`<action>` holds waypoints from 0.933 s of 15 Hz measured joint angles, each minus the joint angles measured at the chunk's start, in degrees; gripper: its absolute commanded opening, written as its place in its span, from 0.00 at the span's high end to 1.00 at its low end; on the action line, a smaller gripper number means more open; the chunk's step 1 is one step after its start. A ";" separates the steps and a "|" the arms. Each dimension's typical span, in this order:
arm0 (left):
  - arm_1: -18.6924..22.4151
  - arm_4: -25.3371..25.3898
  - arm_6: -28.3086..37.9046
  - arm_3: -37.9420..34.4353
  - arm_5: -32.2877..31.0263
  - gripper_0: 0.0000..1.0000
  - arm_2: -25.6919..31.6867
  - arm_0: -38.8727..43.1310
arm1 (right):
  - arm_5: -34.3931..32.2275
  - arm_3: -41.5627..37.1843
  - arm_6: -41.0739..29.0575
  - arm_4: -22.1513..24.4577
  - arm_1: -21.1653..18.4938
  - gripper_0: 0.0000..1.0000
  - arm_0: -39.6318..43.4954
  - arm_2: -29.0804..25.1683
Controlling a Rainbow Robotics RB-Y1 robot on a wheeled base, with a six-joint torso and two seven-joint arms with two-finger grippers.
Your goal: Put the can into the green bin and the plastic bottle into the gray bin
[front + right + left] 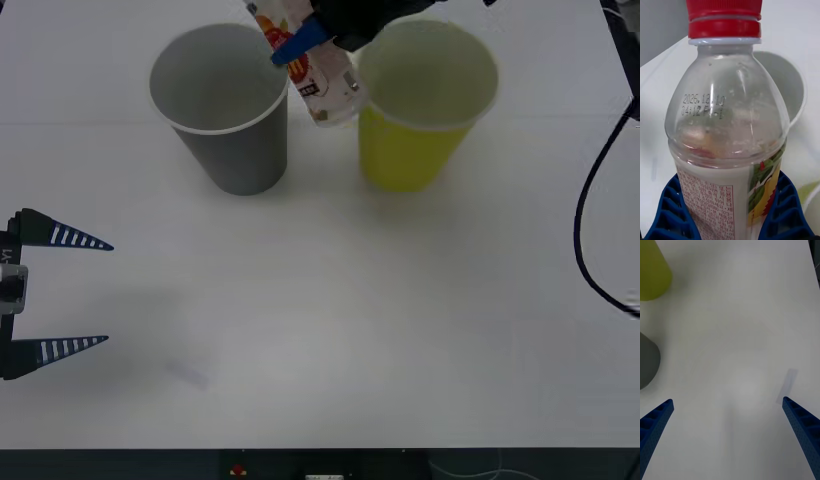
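The small clear plastic bottle with a red screw cap and red-and-white label hangs tilted above the gap between the two cups, clear of the surface. My right gripper pinches it around the labelled body, one blue ribbed finger on each side. The large gray tapered paper cup, the gray bin, stands just beside the bottle on the robot's left; the large yellow-green tapered paper cup, the green bin, stands on the other side. I judge the step in hand to be carrying the bottle to the gray bin. The next move calls for shifting it over the gray rim before release. My left gripper waits spread wide above the white surface, well apart.
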 measured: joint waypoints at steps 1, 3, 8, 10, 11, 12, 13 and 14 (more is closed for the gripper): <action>0.00 0.00 0.00 0.00 0.00 0.00 0.00 0.00 | 0.39 2.95 0.00 2.21 2.39 1.00 -2.05 0.25; 0.00 0.00 0.00 0.00 0.00 0.00 0.00 0.00 | 2.23 8.91 0.05 6.14 6.62 1.00 -6.09 1.24; 0.00 0.00 0.00 0.00 0.00 0.00 0.00 0.00 | 10.58 20.42 0.33 13.31 14.23 1.00 -10.49 5.42; 0.00 0.00 0.00 0.00 0.00 0.00 0.00 0.00 | 14.73 23.52 0.90 14.07 15.73 1.00 -10.75 7.02; 0.00 0.00 0.00 0.00 0.00 0.00 0.00 0.00 | 16.89 24.78 0.96 14.28 16.05 1.00 -10.94 8.25; 0.00 0.00 0.00 0.00 0.00 0.00 0.00 0.00 | 19.32 26.07 0.97 14.42 16.31 1.00 -11.03 9.67; 0.00 0.00 0.00 0.00 0.00 0.00 0.00 0.00 | 21.18 27.00 1.06 14.49 16.57 1.00 -11.04 10.73; 0.00 0.00 0.00 0.00 0.00 0.00 0.00 0.00 | 22.35 27.81 1.30 14.50 16.84 1.00 -11.00 11.39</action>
